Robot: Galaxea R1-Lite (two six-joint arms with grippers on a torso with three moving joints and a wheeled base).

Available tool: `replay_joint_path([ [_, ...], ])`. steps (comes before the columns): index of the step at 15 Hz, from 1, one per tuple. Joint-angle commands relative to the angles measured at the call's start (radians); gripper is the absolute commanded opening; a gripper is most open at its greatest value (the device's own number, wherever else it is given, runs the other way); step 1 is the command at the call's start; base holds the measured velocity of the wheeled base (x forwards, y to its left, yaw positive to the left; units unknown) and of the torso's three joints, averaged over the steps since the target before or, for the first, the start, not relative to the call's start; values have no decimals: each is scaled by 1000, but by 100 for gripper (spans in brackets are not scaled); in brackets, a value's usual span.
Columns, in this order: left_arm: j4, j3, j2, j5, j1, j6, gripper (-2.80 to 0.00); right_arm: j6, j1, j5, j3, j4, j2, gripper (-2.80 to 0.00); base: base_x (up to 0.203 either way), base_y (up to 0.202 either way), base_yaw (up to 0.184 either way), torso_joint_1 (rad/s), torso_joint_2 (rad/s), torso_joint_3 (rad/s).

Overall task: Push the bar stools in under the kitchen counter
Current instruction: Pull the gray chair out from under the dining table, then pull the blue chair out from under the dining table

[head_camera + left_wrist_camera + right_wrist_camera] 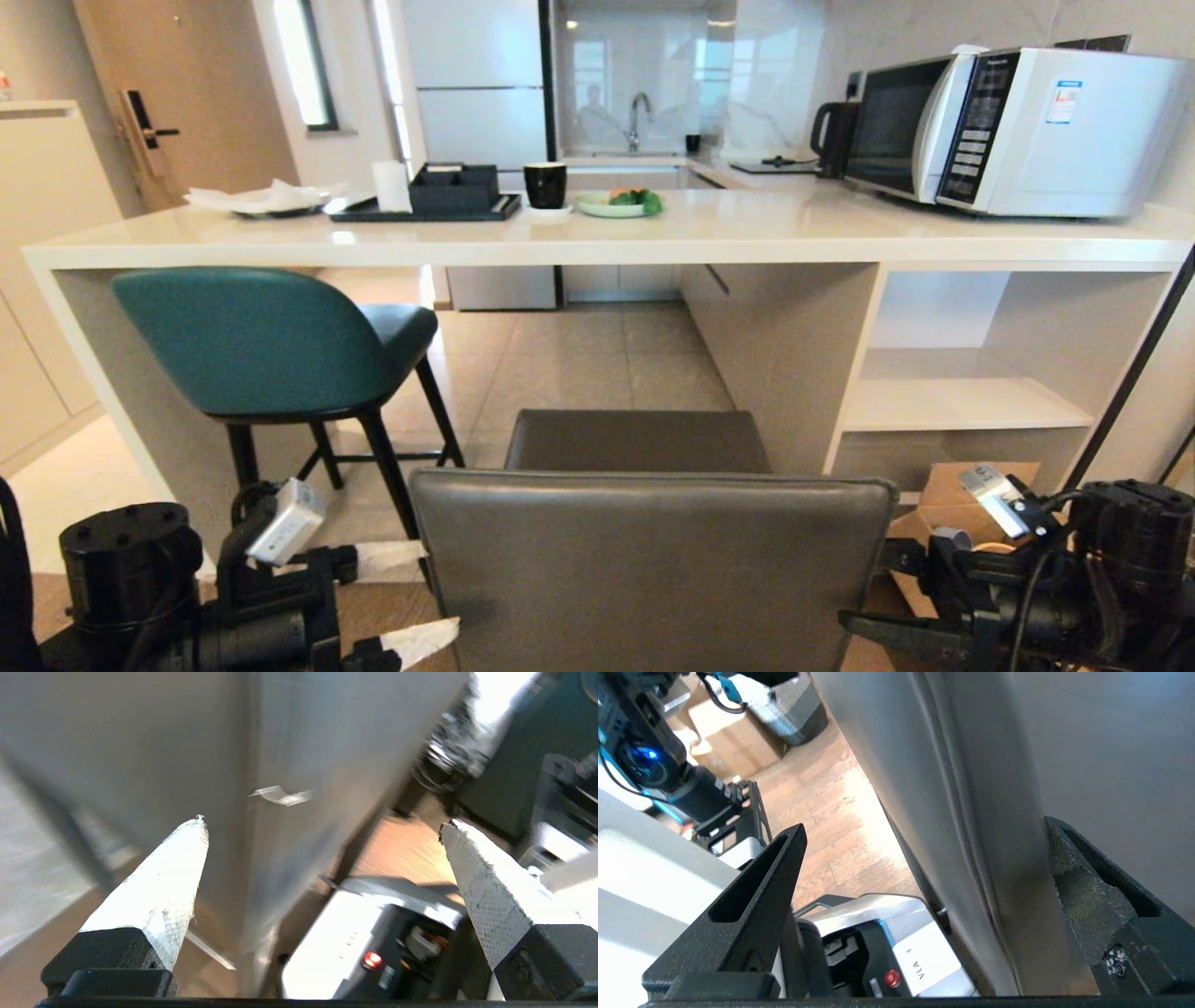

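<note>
Boxy dark-grey leather stool (653,560) is stood out from the glossy cream-white stone counter (597,241); the rounded teal stool (271,345) is tucked under it. Its backrest edges are straddled by the left gripper (322,826) and right gripper (924,835), jaws spread wide, nothing clamped.

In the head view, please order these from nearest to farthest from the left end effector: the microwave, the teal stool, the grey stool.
Measured from the left end effector, low on the left:
1. Grey stool, its backrest edge right beside it.
2. Teal stool, behind it, under the counter.
3. Microwave, on the counter's far right.
</note>
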Motion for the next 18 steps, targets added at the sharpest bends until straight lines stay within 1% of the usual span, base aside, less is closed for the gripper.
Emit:
replay_joint_path([
  [1,-9,9,-80,-6,79,-3,0,-8,-115,29,42,-9,-34,0,0,0,0,0,0,0],
  [5,-3,9,-232,-1,239,-19,0,-11,-347,33,63,-9,-93,0,0,0,0,0,0,0],
  [6,28,9,-295,0,287,-24,0,-10,-397,25,63,-9,-125,0,0,0,0,0,0,0],
  [7,71,9,-358,2,327,-26,0,-7,-416,-7,63,-9,-157,0,0,0,0,0,0,0],
  [8,125,8,-426,19,354,-28,0,-6,-421,-95,64,-9,-183,0,0,0,0,0,0,0],
  [9,180,8,-493,73,369,-28,0,-5,-421,-205,63,-9,-207,0,0,0,0,0,0,0],
  [10,233,6,-550,187,370,-29,0,-4,-419,-323,58,-9,-233,0,0,0,0,0,0,0],
  [11,267,-1,-578,311,361,-30,0,-3,-417,-422,45,-9,-257,0,0,0,0,0,0,0],
  [13,298,-44,-586,556,348,-30,0,-2,-410,-645,2,-9,-287,0,0,0,0,0,0,0],
  [14,303,-75,-578,675,337,-29,0,-3,-400,-764,-30,11,-302,0,0,0,0,0,0,0],
  [15,306,-104,-572,782,302,-28,0,-3,-388,-868,-77,78,-335,0,0,0,0,0,0,0],
  [16,307,-122,-572,863,240,-28,0,-1,-376,-929,-119,173,-391,0,0,0,0,0,0,0],
  [17,308,-132,-573,938,187,-27,0,8,-365,-962,-159,282,-459,0,0,0,0,0,0,0],
  [18,315,-138,-575,1005,138,-26,0,27,-351,-984,-207,426,-546,0,0,0,0,0,0,0],
])
